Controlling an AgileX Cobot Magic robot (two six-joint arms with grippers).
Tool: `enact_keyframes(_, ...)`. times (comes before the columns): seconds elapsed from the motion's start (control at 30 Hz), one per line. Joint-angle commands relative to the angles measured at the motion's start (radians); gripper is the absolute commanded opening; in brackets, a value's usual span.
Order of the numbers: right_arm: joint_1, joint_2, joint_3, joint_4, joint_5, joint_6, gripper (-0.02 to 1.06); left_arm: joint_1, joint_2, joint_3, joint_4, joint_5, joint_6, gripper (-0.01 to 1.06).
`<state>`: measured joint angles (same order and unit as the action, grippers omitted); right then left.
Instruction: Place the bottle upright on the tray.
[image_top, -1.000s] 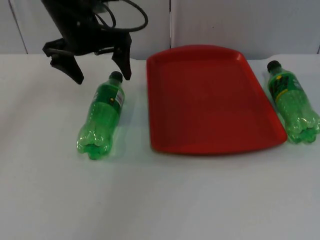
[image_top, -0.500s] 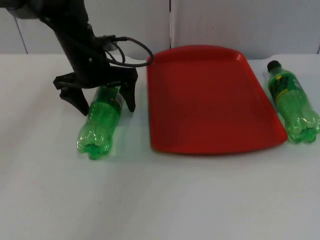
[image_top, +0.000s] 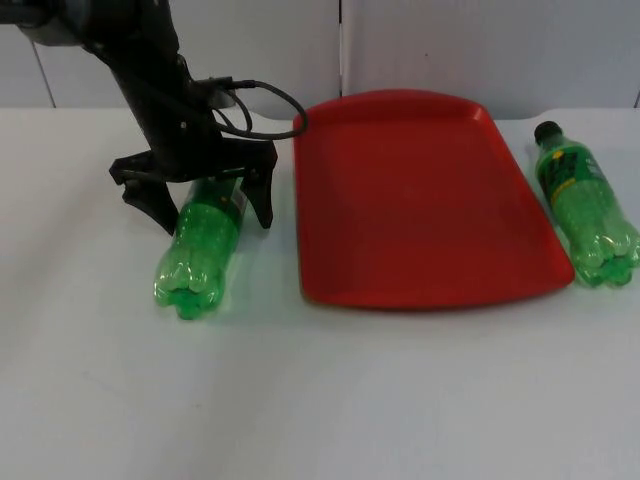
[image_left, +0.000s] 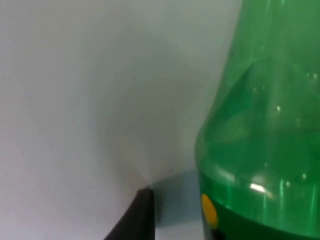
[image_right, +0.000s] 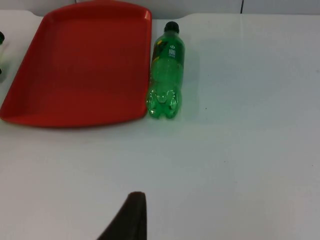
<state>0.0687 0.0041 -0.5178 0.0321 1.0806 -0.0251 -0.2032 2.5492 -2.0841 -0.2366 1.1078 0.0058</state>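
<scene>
A green bottle (image_top: 200, 248) lies on its side left of the red tray (image_top: 420, 200), its base toward the table's front. My left gripper (image_top: 205, 212) is open and straddles the bottle's upper half, one finger on each side, low at the table. The same green bottle (image_left: 260, 130) looms close beside a black fingertip (image_left: 137, 217) in the left wrist view. A second green bottle (image_top: 585, 205) lies on its side right of the tray, cap to the back; it is also seen as the bottle (image_right: 166, 75) beside the tray (image_right: 80, 60) in the right wrist view. The right arm waits, with one black fingertip (image_right: 127, 220) in its wrist view.
The white table (image_top: 330, 390) stretches wide in front of the tray and bottles. A grey partition wall (image_top: 450, 45) closes the back edge.
My left gripper has come down and forward from behind the left bottle's cap until its open fingers straddle the bottle. Both bottles and the tray have stayed put.
</scene>
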Motion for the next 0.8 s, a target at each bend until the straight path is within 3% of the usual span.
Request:
enact_keyframes(0.0,0.002,-0.004,0.001,-0.003,-0.003,-0.009,1.05,-0.005,0.008,-0.004,-0.014,-0.015,0.005,1.05)
enact_keyframes(0.33,0.002,-0.004,0.001,-0.003,-0.003,-0.009,1.05,-0.005,0.013,-0.040,-0.006,-0.049,0.005,1.05)
enact_keyframes(0.63,0.002,-0.004,0.001,-0.003,-0.003,-0.009,1.05,-0.005,0.013,-0.044,-0.006,-0.024,0.012,1.04)
enact_keyframes(0.73,0.002,-0.004,0.001,-0.003,-0.003,-0.009,1.05,-0.005,0.013,-0.044,-0.014,-0.012,0.012,0.90)
enact_keyframes(0.77,0.002,-0.004,0.001,-0.003,-0.003,-0.009,1.05,-0.005,0.013,-0.044,-0.014,-0.012,0.012,0.90)
